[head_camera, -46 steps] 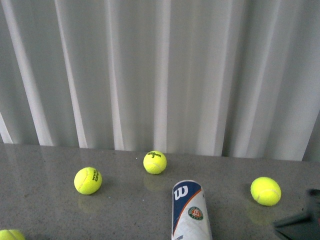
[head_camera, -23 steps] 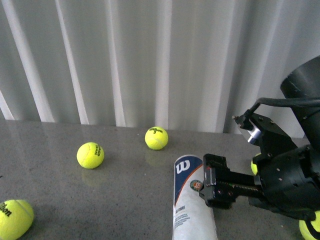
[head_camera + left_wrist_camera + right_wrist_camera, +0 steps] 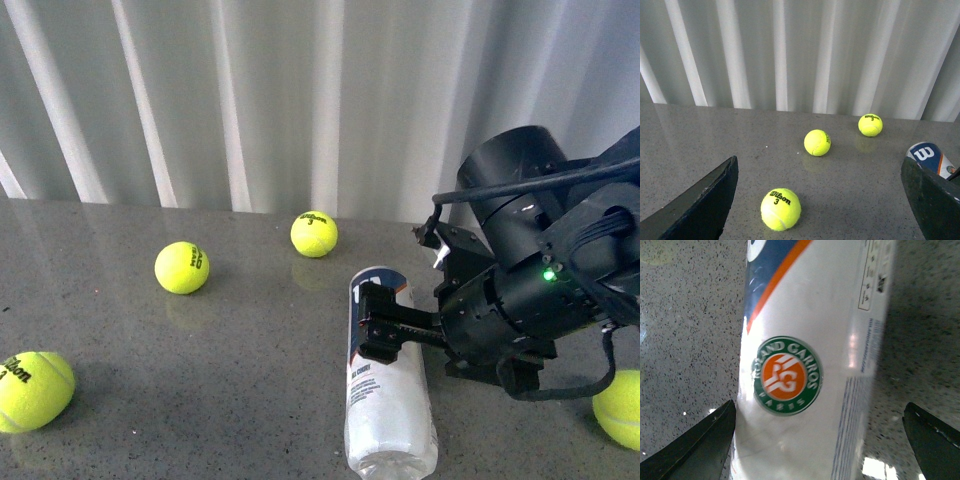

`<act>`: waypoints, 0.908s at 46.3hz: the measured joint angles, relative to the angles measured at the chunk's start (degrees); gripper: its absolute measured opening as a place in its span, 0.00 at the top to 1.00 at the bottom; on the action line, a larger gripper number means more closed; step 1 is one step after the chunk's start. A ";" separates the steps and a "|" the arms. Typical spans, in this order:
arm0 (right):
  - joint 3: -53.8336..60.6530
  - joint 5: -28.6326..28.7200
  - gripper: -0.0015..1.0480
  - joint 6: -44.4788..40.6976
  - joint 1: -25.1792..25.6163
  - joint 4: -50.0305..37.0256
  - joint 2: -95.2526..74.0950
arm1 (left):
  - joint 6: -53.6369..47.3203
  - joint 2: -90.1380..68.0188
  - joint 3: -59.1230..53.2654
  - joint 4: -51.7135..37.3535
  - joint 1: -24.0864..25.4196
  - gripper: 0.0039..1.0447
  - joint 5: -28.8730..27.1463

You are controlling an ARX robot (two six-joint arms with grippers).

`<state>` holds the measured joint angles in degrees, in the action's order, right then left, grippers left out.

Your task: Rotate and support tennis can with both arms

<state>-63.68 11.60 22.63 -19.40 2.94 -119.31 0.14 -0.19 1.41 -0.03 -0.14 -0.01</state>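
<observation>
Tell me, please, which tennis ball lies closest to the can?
The ball just beyond the can's far end. The other four balls lie much farther off to the sides.

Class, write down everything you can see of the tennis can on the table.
The tennis can lies on its side on the grey speckled table, navy end toward the curtain. It is a clear plastic tube with a white, navy and orange label, a white W logo and a round green-orange Roland Garros emblem. The right gripper is open astride its middle; whether the fingers touch it cannot be told.
</observation>
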 joint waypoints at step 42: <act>9.07 -4.09 0.74 -59.19 -0.44 -11.10 9.81 | 0.00 0.00 0.00 0.00 0.00 0.06 0.00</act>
<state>-54.61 7.51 -36.56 -19.84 -8.16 -109.49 0.14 -0.19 1.41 -0.03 -0.14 -0.01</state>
